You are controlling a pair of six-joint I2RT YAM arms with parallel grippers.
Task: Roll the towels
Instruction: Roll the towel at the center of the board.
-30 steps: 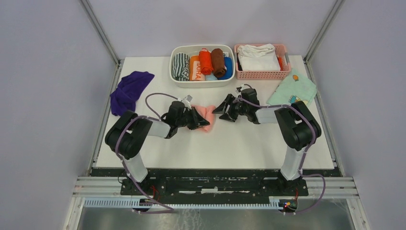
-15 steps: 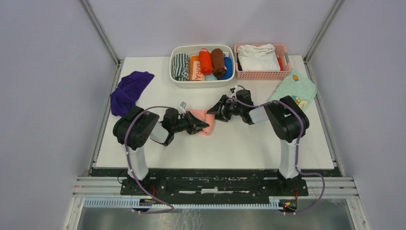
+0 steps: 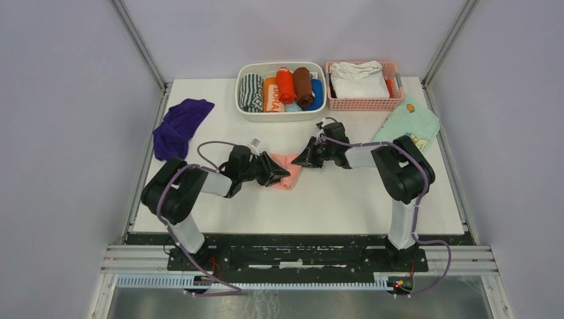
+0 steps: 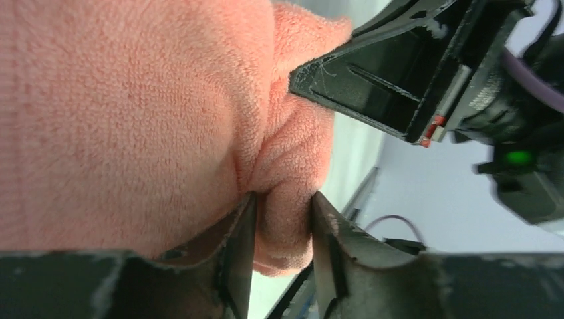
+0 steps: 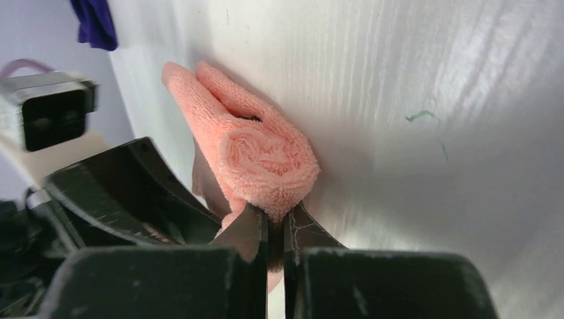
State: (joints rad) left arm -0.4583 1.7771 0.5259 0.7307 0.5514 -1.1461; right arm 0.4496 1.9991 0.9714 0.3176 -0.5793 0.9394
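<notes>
Both arms lie low over the table (image 3: 332, 199), elbows out to the sides and forearms turned inward, so the two pincers meet nose to nose at the middle. The left gripper (image 3: 282, 175) reaches in from the left. Its wrist view shows its fingers (image 4: 238, 256) loosely around a soft fold of the pink towel (image 3: 284, 166). The right gripper (image 3: 298, 161) comes in from the right. Its fingers (image 5: 256, 229) are nearly together and nip a thin edge of the same towel at the end of the roll, where the spiral of the cloth shows. The pink towel lies mid-table between the pincers, partly rolled. The purple towel (image 3: 178, 125) is crumpled near the table's left edge, right beside the left arm's elbow. At the far edge, a white tub (image 3: 279, 117) holds rolled cloths side by side: a striped one (image 3: 250, 92), an orange-and-white one (image 3: 271, 95) with letters that look like "DORA", an orange one, a brown one and a blue one. Touching it on the right, a pink basket (image 3: 362, 104) holds a folded white cloth (image 3: 358, 80). A mint cloth (image 3: 407, 123) with small cartoon figures lies flat just in front of that basket's right end.
</notes>
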